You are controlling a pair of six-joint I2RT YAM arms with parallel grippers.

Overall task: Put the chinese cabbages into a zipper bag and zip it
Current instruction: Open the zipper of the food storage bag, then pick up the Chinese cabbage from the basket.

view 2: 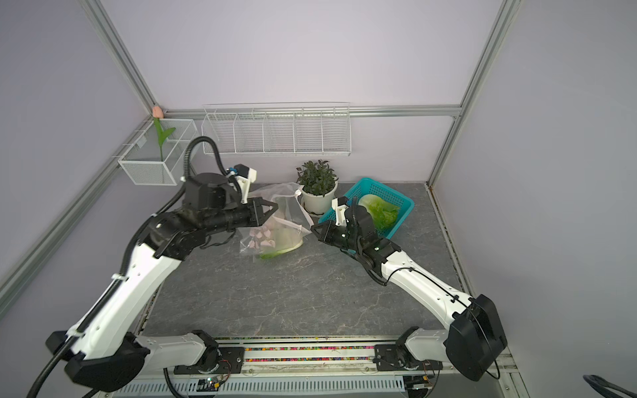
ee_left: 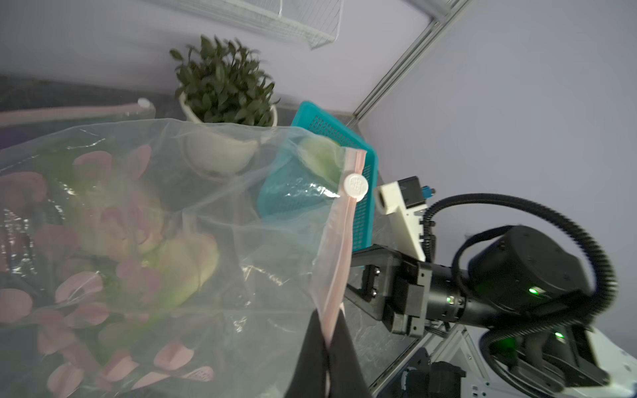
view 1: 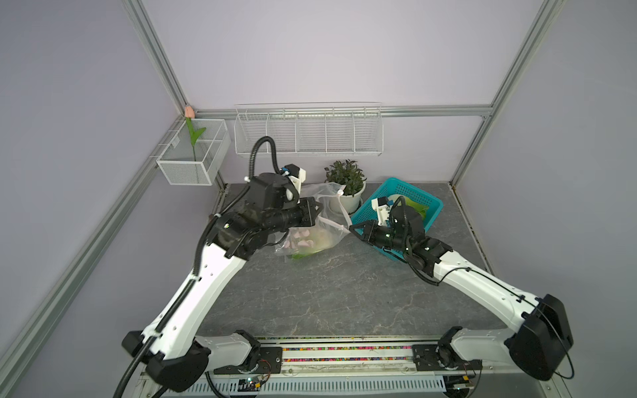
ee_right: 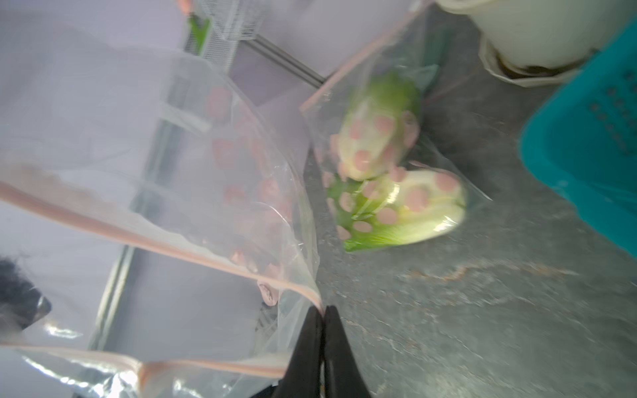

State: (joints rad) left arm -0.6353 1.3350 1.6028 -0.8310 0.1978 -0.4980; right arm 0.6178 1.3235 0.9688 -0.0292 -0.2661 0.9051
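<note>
The clear zipper bag (view 1: 331,210) (view 2: 287,217) with pink spots hangs stretched between my two grippers, its bottom clear of the table. Two chinese cabbages (ee_right: 375,138) (ee_right: 410,206) lie in another zipper bag on the table (view 2: 282,244). A third cabbage (view 2: 379,212) lies in the teal basket (view 2: 406,205), partly behind my right wrist. My left gripper (ee_left: 331,317) (view 1: 319,206) is shut on the bag's pink zip strip, below the white slider (ee_left: 356,186). My right gripper (ee_right: 322,308) (view 1: 351,228) is shut on the strip's end corner.
A dark-leaved plant in a white pot (view 1: 346,186) stands right behind the bag, beside the basket (view 1: 429,208). On the back wall hangs a white wire shelf (view 1: 308,132). At the left wall there is a mesh box (view 1: 193,158) holding a tulip.
</note>
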